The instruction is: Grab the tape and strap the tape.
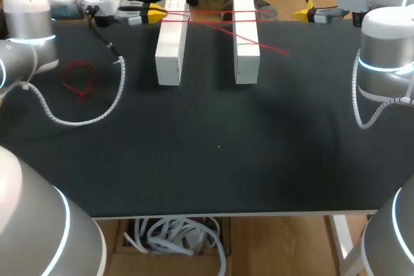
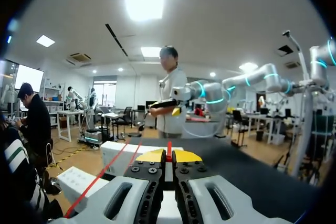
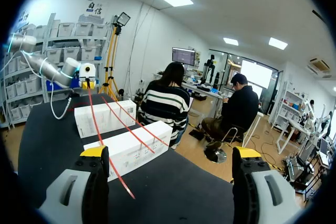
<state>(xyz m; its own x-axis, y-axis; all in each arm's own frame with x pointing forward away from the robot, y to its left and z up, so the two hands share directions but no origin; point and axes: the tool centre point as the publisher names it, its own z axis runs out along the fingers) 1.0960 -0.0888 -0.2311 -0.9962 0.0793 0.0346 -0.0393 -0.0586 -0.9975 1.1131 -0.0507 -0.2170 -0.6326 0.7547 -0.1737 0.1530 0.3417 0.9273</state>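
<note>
On the black table (image 1: 213, 159) two long white boxes are laid side by side, the left box (image 1: 169, 53) and the right box (image 1: 246, 50), well apart from each other. The red tape (image 1: 272, 48) is stretched across the far ends of both boxes, and a strand is trailed slantwise over the right box onto the table beyond it. One end of the tape is pinched between the closed fingers of the left gripper (image 1: 154, 12), which is held just beside the far end of the left box; in the left wrist view the red strip is seen clamped between the yellow tips. The right gripper (image 1: 303, 12) is held at the far right, apart from the boxes, with its fingers spread wide and nothing between them. A separate red tangle (image 1: 79, 82) is left lying near the left arm. The grabbing can be judged done; the strapping appears only begun, since the free end of the slanting strand has not yet been taken up and no closed, tightened loop can be seen around the boxes.
</note>
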